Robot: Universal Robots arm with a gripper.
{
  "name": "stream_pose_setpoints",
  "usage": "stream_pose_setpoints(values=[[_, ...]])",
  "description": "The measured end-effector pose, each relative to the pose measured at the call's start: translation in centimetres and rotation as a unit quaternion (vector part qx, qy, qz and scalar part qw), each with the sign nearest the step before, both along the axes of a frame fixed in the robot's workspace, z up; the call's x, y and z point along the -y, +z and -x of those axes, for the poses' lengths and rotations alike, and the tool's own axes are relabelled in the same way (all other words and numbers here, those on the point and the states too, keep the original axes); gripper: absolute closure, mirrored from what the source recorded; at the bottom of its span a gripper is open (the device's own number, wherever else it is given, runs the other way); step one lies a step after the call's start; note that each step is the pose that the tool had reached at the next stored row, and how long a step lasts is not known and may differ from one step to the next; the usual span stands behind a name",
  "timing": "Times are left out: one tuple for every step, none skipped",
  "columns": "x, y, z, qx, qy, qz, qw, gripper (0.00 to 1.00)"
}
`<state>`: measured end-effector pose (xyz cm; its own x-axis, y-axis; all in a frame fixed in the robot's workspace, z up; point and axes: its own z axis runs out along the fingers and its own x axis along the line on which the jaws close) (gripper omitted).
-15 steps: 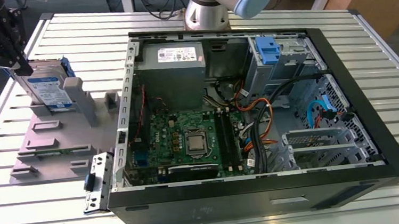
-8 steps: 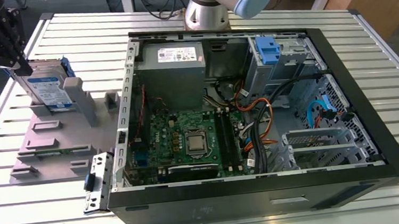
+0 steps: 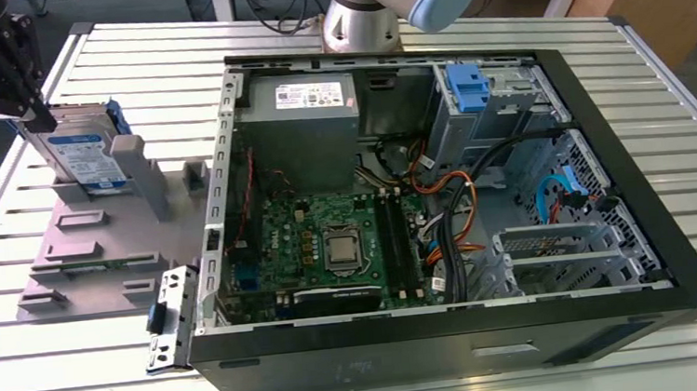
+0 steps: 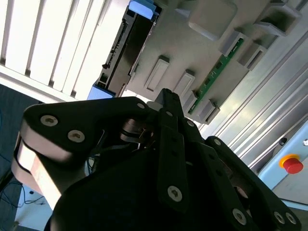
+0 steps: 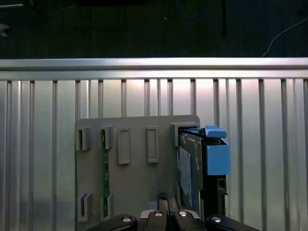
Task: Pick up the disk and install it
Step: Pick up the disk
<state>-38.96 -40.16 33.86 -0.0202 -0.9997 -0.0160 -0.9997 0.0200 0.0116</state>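
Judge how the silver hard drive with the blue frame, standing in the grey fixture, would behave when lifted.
The silver metal hard drive with a blue plastic frame looks rigid, so it should lift without flexing. Metal-cased, it is probably heavy for its size. Standing on edge in the grey plastic fixture, it might tip or bind if pushed sideways.

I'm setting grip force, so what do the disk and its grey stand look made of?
The disk: silver body with a dull sheen, likely metal, under a white-and-blue label; its bright blue frame looks like moulded plastic. The grey stand: matte, uniform, blocky slots, probably plastic, though painted metal is possible.
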Motion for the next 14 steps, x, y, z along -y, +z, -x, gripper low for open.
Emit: stream_pose_setpoints(values=[[0.00,0.00,0.00,0.0000,0.001,0.0000,1.00000,0.89],[0.00,0.00,0.00,0.0000,0.003,0.0000,1.00000,0.89],[0.00,0.00,0.00,0.0000,0.004,0.0000,0.99999,0.89],[0.00,0.00,0.00,0.0000,0.005,0.0000,0.99999,0.89],[0.00,0.00,0.00,0.0001,0.006,0.0000,0.99998,0.89],[0.00,-0.01,0.00,0.0000,0.007,0.0000,0.99998,0.89],[0.00,0.00,0.00,0.0000,0.008,0.0000,0.99997,0.89],[0.00,0.00,0.00,0.0000,0.009,0.0000,0.99996,0.89],[0.00,0.00,0.00,0.0000,0.010,0.0000,0.99995,0.89],[0.00,0.00,0.00,0.0000,0.010,0.0000,0.99995,0.89],[0.00,0.00,0.00,0.0000,0.011,0.0000,0.99994,0.89],[0.00,0.00,0.00,0.0000,0.012,0.0000,0.99993,0.89],[0.00,0.00,0.00,0.0000,0.013,0.0000,0.99992,0.89],[0.00,0.00,0.00,0.0000,0.013,0.0000,0.99991,0.89]])
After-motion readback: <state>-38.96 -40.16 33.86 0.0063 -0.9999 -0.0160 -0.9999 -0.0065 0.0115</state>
